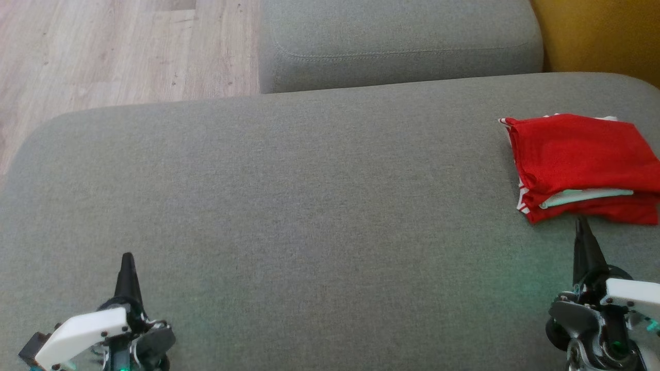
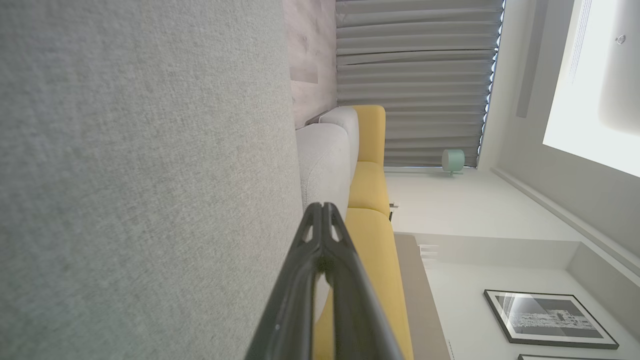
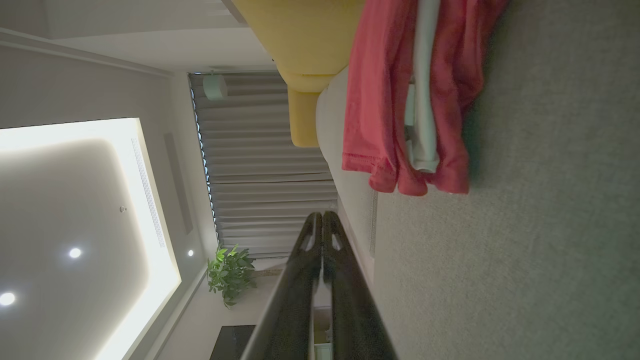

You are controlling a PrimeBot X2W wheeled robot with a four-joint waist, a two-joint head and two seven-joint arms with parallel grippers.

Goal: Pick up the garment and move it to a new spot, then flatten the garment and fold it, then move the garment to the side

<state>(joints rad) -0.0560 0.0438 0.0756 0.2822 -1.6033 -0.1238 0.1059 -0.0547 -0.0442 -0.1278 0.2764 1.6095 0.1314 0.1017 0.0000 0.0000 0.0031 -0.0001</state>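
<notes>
Found jaws pressed fully together on both grippers, two of two, nothing gripped. Logged left gripper (image 1: pixel 127 256) low at the left over the bare grey seat cushion (image 1: pixel 309 196), well apart from the cloth. Logged right gripper (image 1: pixel 581 221) with its tip just beside the near edge of the red garment (image 1: pixel 582 154); could not judge contact. Counted one garment, folded, white trim between layers, lying at the cushion's right side. Counted two grey cushions, with the second cushion (image 1: pixel 397 46) behind, and one yellow seat (image 1: pixel 598 36).

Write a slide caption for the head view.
Folded red garment lies on the grey cushion's right side; left gripper and right gripper both shut, holding nothing.
</notes>
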